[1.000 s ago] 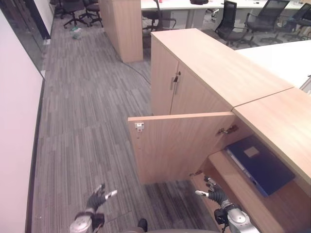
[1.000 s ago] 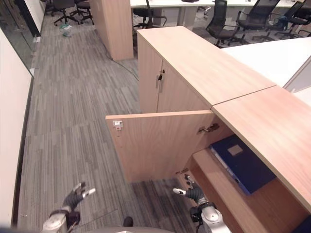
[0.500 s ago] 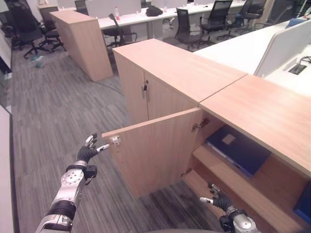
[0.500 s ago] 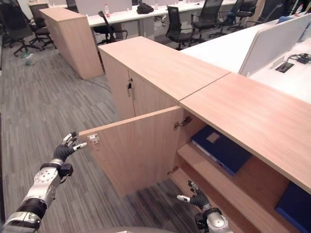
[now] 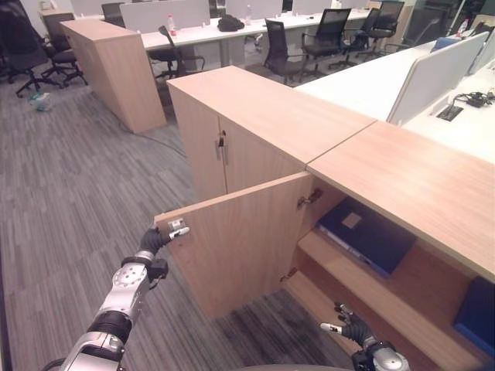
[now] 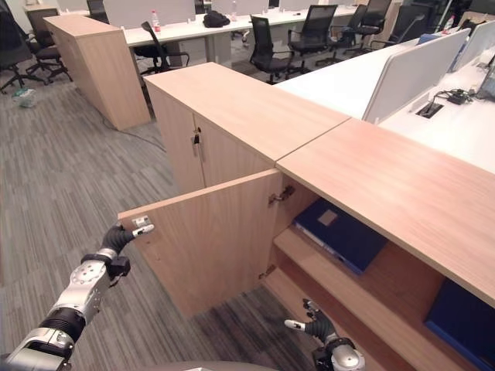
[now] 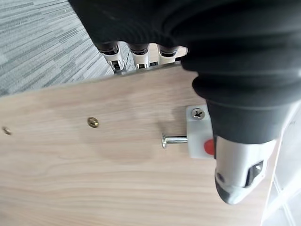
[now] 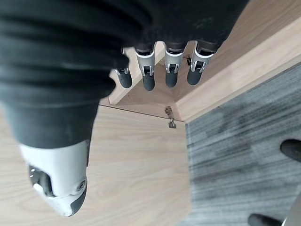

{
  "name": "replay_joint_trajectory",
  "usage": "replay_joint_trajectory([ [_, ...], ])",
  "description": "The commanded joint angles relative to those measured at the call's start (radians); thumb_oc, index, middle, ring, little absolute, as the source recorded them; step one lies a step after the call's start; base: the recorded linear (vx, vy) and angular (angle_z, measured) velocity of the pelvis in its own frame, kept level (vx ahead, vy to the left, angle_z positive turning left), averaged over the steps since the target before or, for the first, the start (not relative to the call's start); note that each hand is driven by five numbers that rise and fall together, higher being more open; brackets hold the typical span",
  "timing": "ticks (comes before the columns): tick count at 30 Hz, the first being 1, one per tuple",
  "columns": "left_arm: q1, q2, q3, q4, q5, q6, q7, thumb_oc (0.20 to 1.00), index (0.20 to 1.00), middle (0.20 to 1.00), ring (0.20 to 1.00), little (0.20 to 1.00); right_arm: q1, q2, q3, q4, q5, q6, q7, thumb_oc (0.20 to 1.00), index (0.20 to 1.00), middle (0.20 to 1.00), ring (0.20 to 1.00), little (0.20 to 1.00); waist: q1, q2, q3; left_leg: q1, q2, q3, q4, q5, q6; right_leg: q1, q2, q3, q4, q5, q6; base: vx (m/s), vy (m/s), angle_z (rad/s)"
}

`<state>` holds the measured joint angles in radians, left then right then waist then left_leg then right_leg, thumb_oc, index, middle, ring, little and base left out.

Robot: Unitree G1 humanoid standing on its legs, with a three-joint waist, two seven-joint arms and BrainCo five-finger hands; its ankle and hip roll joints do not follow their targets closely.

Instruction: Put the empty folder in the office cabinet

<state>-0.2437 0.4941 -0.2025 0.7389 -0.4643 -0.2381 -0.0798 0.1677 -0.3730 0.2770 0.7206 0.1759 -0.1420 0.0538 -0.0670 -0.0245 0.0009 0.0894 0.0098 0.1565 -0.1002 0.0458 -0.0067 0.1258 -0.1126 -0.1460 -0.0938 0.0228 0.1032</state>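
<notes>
Since a second ago our left hand has risen from low over the floor to the free top corner of the open cabinet door — the head camera swung too, so the cabinet's shift in view is not a real move.

Largest first: we see the office cabinet with its wood top, door swung out toward our left, shelves exposed. On the upper shelf lies the dark blue folder, flat, long axis running along the shelf's front edge — already inside, so we judge the placing done and closing the door as the step left. A second blue folder sits further right.

Left hand: fingers reach over the door's edge, thumb on the near face beside the white catch; whether they clamp it we cannot tell. Right hand hangs low by the bottom shelf, fingers loosely spread, empty.

Key relation: the door's free edge is at our left hand, well apart from the right — left is the arm to push it shut.
</notes>
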Motion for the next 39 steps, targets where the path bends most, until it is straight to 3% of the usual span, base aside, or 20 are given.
replay_joint_trajectory([
  [1, -0.133, -0.049, -0.024, -0.032, -0.004, -0.044, -0.029, 1.0, 1.0, 1.0, 1.0, 1.0, -0.072, 0.011, 0.017, 0.029, 0.013, -0.023, -0.017, 1.0, 1.0, 1.0, 1.0, 1.0, 0.005, -0.003, 0.019, 0.059, 0.058, -0.037, 0.013, -0.087, -0.063, -0.018, -0.08, -0.022, 0.054, 0.018, 0.096, 0.0, 0.0, 0.0],
  [9, 0.04, -0.099, -0.066, -0.206, -0.01, -0.025, -0.1, 1.0, 1.0, 1.0, 1.0, 1.0, -0.073, 0.027, -0.016, 0.043, 0.006, -0.012, -0.021, 1.0, 1.0, 1.0, 1.0, 1.0, 0.034, -0.009, 0.033, 0.052, 0.051, -0.055, 0.013, -0.089, -0.054, -0.018, -0.084, -0.036, 0.064, 0.014, 0.095, 0.0, 0.012, 0.01],
  [14, 0.174, -0.067, -0.075, -0.311, -0.018, -0.005, -0.177, 1.0, 1.0, 1.0, 1.0, 1.0, -0.064, 0.032, -0.041, 0.038, 0.005, -0.012, -0.016, 1.0, 1.0, 1.0, 1.0, 1.0, 0.056, -0.008, 0.041, 0.043, 0.043, -0.066, 0.013, -0.089, -0.048, -0.019, -0.092, -0.048, 0.071, 0.014, 0.097, -0.02, 0.037, 0.06],
  [21, 0.377, 0.055, -0.1, -0.465, 0.015, 0.014, -0.306, 1.0, 1.0, 1.0, 1.0, 1.0, -0.043, 0.053, -0.093, 0.045, 0.04, -0.015, -0.002, 1.0, 1.0, 1.0, 1.0, 1.0, 0.085, 0.005, 0.057, 0.029, 0.023, -0.089, 0.013, -0.089, -0.034, -0.034, -0.111, -0.067, 0.095, 0.016, 0.105, -0.03, 0.041, 0.06],
  [30, 0.455, 0.173, -0.097, -0.585, -0.027, 0.039, -0.407, 1.0, 1.0, 1.0, 1.0, 1.0, -0.031, 0.063, -0.114, 0.083, 0.058, -0.012, 0.0, 1.0, 1.0, 1.0, 1.0, 1.0, 0.089, 0.022, 0.066, 0.02, -0.002, -0.089, 0.013, -0.093, -0.024, -0.049, -0.141, -0.076, 0.101, 0.035, 0.121, -0.03, 0.044, 0.03],
  [36, 0.426, 0.169, -0.087, -0.583, -0.029, 0.026, -0.386, 1.0, 1.0, 1.0, 1.0, 1.0, -0.051, 0.072, -0.137, 0.096, 0.081, -0.006, -0.018, 1.0, 1.0, 1.0, 1.0, 1.0, 0.074, 0.042, 0.098, 0.009, -0.019, -0.061, 0.013, -0.093, -0.017, -0.1, -0.166, -0.053, 0.132, 0.061, 0.136, -0.1, 0.05, -0.08],
  [39, 0.395, 0.156, -0.101, -0.571, -0.017, 0.018, -0.36, 1.0, 1.0, 1.0, 1.0, 1.0, -0.087, 0.063, -0.148, 0.096, 0.082, 0.001, -0.041, 1.0, 1.0, 1.0, 1.0, 1.0, 0.065, 0.067, 0.13, 0.001, -0.022, -0.024, 0.013, -0.088, -0.013, -0.152, -0.184, -0.042, 0.177, 0.085, 0.144, -0.17, 0.058, -0.29],
])
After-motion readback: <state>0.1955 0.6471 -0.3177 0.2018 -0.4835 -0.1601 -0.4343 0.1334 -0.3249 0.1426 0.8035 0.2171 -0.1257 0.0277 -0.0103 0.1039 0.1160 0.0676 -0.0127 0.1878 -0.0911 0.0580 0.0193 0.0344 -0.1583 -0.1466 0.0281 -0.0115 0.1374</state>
